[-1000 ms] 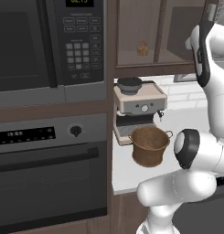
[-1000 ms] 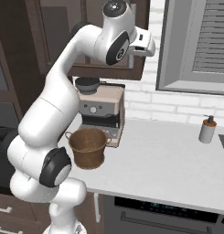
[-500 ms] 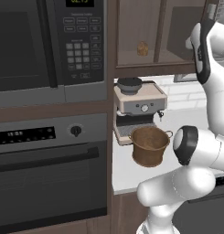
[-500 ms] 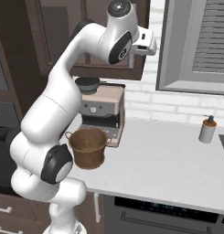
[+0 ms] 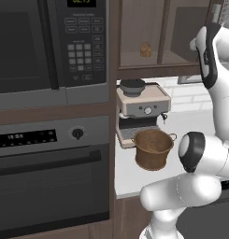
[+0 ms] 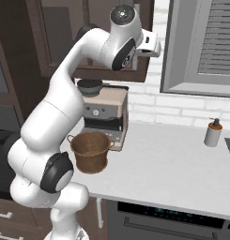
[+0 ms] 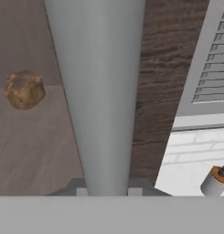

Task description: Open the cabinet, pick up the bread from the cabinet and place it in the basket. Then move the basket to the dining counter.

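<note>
right now you are looking at the cabinet (image 5: 181,35), a dark brown wall unit standing closed above the worktop, with its interior shelf showing through the glass front. the bread (image 5: 145,49), a small golden-brown lump, is sitting on that shelf toward the back, well apart from everything else. in the hand view the bread (image 7: 24,90) is lying to the left on the brown shelf, and the long grey bar handle (image 7: 102,96) is rising right up the middle, very close to the camera, with the wood-grain door edge (image 7: 154,91) just beside it on the right.

below the cabinet, the basket (image 5: 153,148) is resting upright on the white worktop (image 6: 182,164), just in front of a beige coffee machine (image 5: 141,109). in the right base view the basket (image 6: 90,151) is standing close to the arm's lower joints.

the gripper (image 6: 151,44) is sitting high up at the cabinet's edge. you cannot tell how far apart the fingers are, since the handle is covering them in the hand view and the base views are not showing them clearly.

further out, a microwave (image 5: 50,46) is hanging above a dark oven (image 5: 50,172) on the left. a shuttered window (image 6: 205,47) is on the right, and a small soap bottle (image 6: 212,133) is standing below it on the worktop.
</note>
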Controlling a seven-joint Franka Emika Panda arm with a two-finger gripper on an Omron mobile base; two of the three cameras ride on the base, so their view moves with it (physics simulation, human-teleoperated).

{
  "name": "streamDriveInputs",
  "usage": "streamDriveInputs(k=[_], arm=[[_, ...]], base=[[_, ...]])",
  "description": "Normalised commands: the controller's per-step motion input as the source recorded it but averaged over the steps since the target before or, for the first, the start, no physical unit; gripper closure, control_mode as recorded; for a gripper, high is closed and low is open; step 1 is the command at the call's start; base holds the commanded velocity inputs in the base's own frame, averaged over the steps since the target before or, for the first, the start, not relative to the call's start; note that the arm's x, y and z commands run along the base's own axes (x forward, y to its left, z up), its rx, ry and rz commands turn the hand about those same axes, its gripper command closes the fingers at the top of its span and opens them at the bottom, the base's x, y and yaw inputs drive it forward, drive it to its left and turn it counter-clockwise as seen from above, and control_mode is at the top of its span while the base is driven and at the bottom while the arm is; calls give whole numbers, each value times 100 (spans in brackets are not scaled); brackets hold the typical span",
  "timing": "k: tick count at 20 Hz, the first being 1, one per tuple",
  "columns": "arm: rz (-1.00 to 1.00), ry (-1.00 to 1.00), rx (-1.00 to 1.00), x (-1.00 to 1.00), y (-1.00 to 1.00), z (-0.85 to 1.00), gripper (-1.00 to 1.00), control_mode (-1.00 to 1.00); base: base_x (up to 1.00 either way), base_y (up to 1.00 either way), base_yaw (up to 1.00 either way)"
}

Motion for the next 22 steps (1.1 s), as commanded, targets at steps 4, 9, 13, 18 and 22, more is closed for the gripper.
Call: streamDriveInputs(k=[4, 9, 13, 18, 22], arm=[[0, -5, 0, 2, 0, -5, 100, -100], [-19, 0, 0, -25, 3, -1, 100, -100], [-33, 0, 0, -91, 20, 0, 100, -100], [-32, -7, 0, -100, 37, 6, 100, -100], [-26, -4, 0, -100, 62, 11, 100, -100]], base=[[0, 0, 0], [0, 0, 0], [0, 0, 0], [0, 0, 0], [0, 0, 0]])
